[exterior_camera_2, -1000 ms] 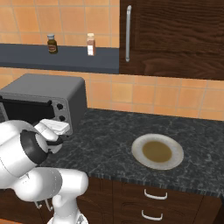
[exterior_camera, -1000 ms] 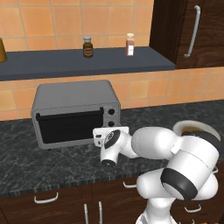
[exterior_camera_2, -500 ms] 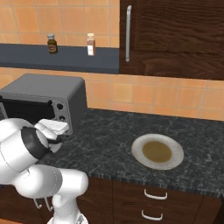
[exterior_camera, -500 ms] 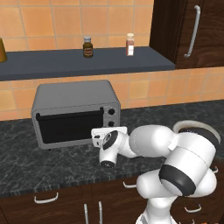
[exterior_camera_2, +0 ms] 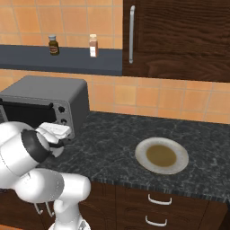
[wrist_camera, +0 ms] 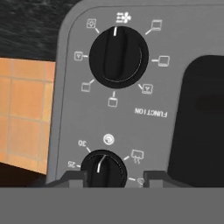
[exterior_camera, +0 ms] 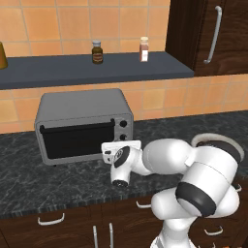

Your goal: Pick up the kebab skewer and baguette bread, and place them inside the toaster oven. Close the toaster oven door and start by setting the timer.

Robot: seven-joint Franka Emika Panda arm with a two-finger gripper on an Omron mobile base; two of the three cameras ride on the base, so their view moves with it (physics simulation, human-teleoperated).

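Toaster oven (exterior_camera: 82,126) door (exterior_camera: 77,140) shut; plate (exterior_camera_2: 162,156) w/ brown patch; fingers (wrist_camera: 74,177) flank timer knob (wrist_camera: 104,168).

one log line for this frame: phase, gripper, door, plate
phase: timer set | gripper: fingertips either side of lower knob on toaster oven | toaster oven door: closed | plate: on counter

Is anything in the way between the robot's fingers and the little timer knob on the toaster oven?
No, nothing visible is in the way. In the hand view the two fingers sit on either side of the lower knob on the toaster oven, with no object between them and it.
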